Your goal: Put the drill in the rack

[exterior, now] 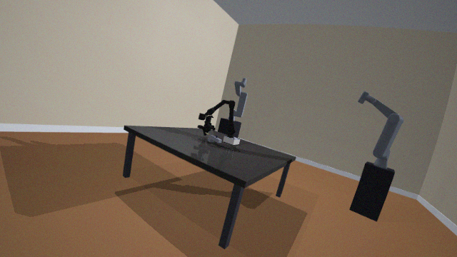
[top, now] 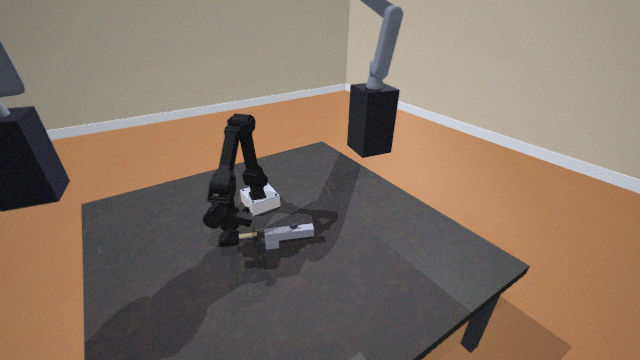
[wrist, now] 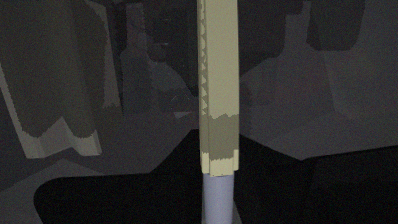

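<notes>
My gripper (top: 230, 238) (exterior: 205, 133) (wrist: 208, 136) is shut on the drill, low over the table. The drill (top: 246, 236) (wrist: 222, 75) is a long cream bar with a lavender section at my fingers; it runs off the top of the wrist view. It points toward the left end of the grey housing (top: 302, 231) in the top view. Whether its far end is inside is unclear. A small dark piece (top: 294, 226) on the housing may be the key. A low grey block (top: 272, 245) beside the housing seems to be the rack; a notched grey piece (wrist: 52, 100) stands left of the drill in the wrist view.
The arm's white base box (top: 265, 204) (exterior: 231, 140) stands behind the housing. The dark table (top: 380, 300) (exterior: 171, 146) carries these things. Two grey arms on black pedestals (top: 371, 122) (exterior: 373, 190) stand off the table.
</notes>
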Tool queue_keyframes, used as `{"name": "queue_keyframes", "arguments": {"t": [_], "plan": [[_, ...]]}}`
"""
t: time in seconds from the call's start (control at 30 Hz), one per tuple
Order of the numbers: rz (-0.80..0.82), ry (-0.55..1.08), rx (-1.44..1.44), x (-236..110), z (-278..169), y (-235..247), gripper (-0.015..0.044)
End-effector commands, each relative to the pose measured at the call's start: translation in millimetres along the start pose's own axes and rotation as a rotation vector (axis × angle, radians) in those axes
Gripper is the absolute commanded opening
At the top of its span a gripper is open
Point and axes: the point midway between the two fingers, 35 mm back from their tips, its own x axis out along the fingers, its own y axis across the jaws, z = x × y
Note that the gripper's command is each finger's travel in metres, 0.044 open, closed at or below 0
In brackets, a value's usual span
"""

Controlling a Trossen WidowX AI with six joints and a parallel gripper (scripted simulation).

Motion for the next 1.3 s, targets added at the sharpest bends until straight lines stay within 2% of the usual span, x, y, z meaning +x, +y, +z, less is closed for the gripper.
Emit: {"name": "queue_keyframes", "arguments": {"t": [0.0, 1.27], "plan": [[-0.005, 0.002, -0.003, -3, 0, 0, 0.0], [-0.005, 0.002, -0.003, -15, 2, 4, 0.0]]}}
